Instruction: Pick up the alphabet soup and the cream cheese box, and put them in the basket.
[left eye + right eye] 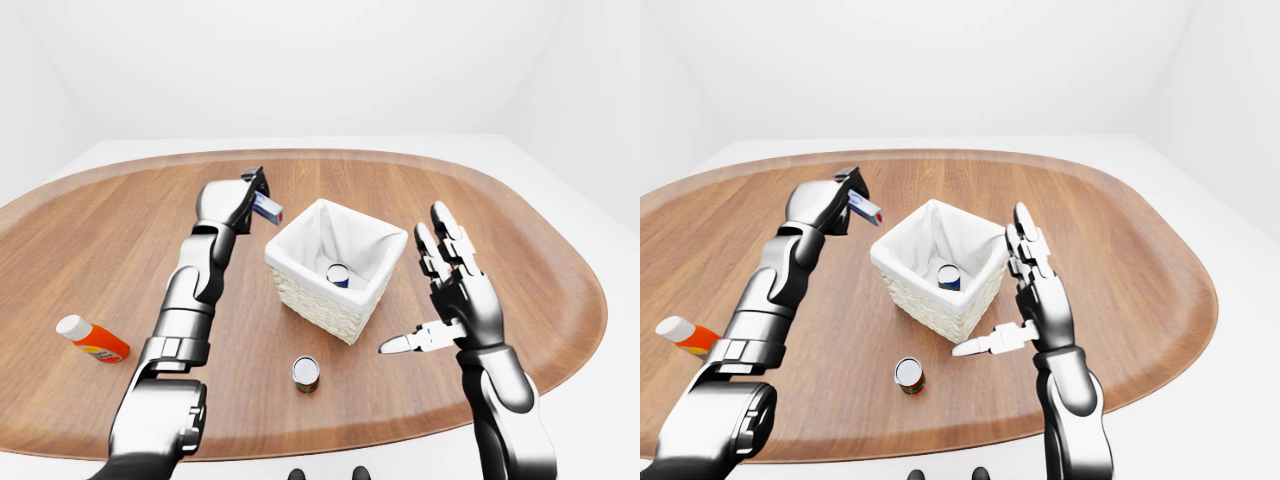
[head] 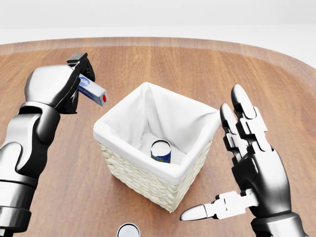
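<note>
Left hand [image 2: 61,89] clenched on cream cheese box [image 2: 93,91], held in the air just left of the basket [image 2: 148,177] rim. Right hand [image 2: 247,163] released, fingers spread, just right of basket, touching nothing. Alphabet soup [image 2: 161,151] upright inside basket. Second can [image 1: 306,373] and orange bottle [image 1: 90,339] on counter [image 1: 520,250].

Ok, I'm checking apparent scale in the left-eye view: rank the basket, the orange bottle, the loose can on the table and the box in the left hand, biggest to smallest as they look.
1. basket, clearly largest.
2. orange bottle.
3. loose can.
4. cream cheese box, mostly hidden in the left hand.
The last two look close, so their order is unsure.
</note>
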Controlling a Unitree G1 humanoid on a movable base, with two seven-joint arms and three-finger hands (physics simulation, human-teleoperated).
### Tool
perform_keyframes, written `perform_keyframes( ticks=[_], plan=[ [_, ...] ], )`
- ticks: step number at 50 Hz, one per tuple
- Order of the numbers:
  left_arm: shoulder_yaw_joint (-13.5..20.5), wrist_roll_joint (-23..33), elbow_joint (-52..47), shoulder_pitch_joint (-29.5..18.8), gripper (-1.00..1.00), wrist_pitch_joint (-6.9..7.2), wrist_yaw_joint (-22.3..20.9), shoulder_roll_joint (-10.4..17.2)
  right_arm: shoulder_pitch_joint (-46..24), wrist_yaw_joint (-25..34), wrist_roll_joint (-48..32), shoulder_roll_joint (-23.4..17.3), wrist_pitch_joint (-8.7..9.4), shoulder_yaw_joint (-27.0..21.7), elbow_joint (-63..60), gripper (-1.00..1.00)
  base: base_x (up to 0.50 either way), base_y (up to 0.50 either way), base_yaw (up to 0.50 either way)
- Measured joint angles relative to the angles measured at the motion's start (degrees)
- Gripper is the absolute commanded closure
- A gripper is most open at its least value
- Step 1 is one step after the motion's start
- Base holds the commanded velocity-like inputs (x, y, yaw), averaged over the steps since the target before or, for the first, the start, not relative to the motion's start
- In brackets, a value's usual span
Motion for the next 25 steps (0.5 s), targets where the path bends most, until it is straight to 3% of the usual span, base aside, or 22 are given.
perform_keyframes(
  ticks=[11, 25],
  plan=[
    [-1.08, 0.94, -3.09, 0.89, 1.00, 0.00, -1.64, -3.09, -0.08, -0.01, 0.38, 0.01, 0.00, -0.39, 0.11, -1.00, 0.00, 0.00, 0.00],
    [-2.83, 1.88, 3.44, -2.59, 1.00, 0.00, 0.91, -5.86, -0.06, 0.04, 0.92, -0.02, 0.00, -0.94, -0.18, -1.00, 0.00, 0.00, 0.00]
  ],
)
